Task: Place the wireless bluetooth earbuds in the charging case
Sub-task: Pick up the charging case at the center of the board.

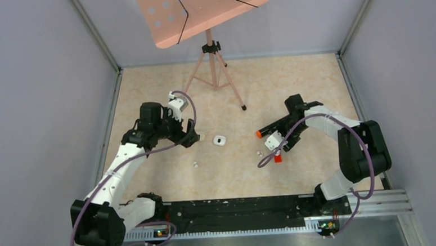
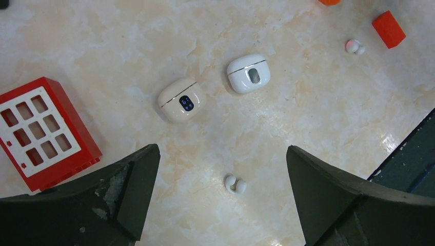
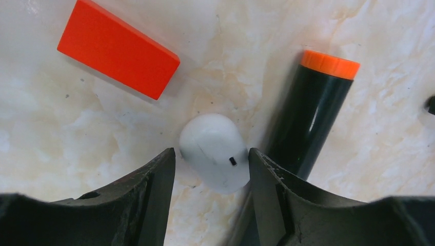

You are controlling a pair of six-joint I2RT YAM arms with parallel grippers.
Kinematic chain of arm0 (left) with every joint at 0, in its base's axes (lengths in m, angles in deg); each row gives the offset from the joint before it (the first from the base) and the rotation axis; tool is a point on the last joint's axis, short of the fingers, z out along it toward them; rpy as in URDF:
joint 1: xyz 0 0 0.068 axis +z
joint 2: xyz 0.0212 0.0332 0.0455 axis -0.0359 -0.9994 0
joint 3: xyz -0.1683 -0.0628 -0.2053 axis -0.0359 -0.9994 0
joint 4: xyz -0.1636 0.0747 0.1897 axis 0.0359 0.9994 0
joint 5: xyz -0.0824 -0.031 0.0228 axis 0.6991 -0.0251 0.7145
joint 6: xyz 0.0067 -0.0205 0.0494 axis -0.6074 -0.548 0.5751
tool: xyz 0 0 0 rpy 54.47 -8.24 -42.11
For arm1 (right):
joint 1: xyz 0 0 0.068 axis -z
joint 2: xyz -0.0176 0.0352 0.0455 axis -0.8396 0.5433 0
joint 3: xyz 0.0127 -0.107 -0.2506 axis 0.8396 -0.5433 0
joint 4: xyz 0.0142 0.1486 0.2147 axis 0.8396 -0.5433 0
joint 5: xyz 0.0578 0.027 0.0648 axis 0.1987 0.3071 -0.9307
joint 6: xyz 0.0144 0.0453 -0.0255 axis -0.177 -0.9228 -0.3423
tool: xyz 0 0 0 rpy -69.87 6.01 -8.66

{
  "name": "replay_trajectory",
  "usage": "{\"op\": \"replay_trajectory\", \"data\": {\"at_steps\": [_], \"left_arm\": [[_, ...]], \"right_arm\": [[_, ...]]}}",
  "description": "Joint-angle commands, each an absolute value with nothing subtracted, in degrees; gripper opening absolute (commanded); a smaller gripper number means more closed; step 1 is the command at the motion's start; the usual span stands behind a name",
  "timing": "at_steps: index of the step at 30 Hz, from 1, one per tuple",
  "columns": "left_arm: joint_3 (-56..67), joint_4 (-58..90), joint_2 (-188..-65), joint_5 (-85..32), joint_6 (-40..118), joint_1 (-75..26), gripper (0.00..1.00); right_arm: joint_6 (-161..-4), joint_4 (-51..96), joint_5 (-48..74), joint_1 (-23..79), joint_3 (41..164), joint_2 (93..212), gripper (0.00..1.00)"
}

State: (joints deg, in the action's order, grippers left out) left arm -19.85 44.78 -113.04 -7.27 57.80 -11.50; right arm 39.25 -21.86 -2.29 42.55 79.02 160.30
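Jaws of our left gripper (image 2: 220,148) gape empty; our right gripper (image 3: 211,151) loosely straddles a smooth, domed white charging case

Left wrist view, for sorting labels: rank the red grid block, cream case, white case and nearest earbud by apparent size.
Largest: red grid block.
Then cream case and white case, too alike to rank.
Smallest: nearest earbud.

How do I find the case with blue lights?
On the marble table, find the red window block. Two pebble-shaped cases lie near it; yours is the cream case, closer to it. Only it has a dark screen with blue marks; the white case shows a grey oval.
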Motion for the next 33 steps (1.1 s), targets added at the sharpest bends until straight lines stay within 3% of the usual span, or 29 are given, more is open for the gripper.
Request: {"op": "replay_trajectory", "data": {"at_steps": [1,14,20,29,33], "left_arm": [[-16.2,43.6,-112.7,-2.4,58.9,-11.7,0.99],[-15.8,45.4,-111.7,2.6,67.3,-14.9,0.99],[-17.5,41.5,-111.6,3.8,70.3,-18.3,0.98],[-19.2,33.4,-109.8,5.5,91.3,-21.8,0.85],[-17.9,31.6,-109.3,6.7,105.9,-23.8,0.88]], "right_arm": [[44.2,-23.1,-1.4,43.1,81.8,162.8,0.54],[37.9,-26.3,3.6,43.2,87.3,169.7,0.52],[32.6,-30.2,1.9,43.2,87.5,167.1,0.30],[3.1,-46.5,-21.6,43.1,102.5,160.5,0.18],[-13.7,-47.6,-32.3,41.5,113.2,162.2,0.15]]}}
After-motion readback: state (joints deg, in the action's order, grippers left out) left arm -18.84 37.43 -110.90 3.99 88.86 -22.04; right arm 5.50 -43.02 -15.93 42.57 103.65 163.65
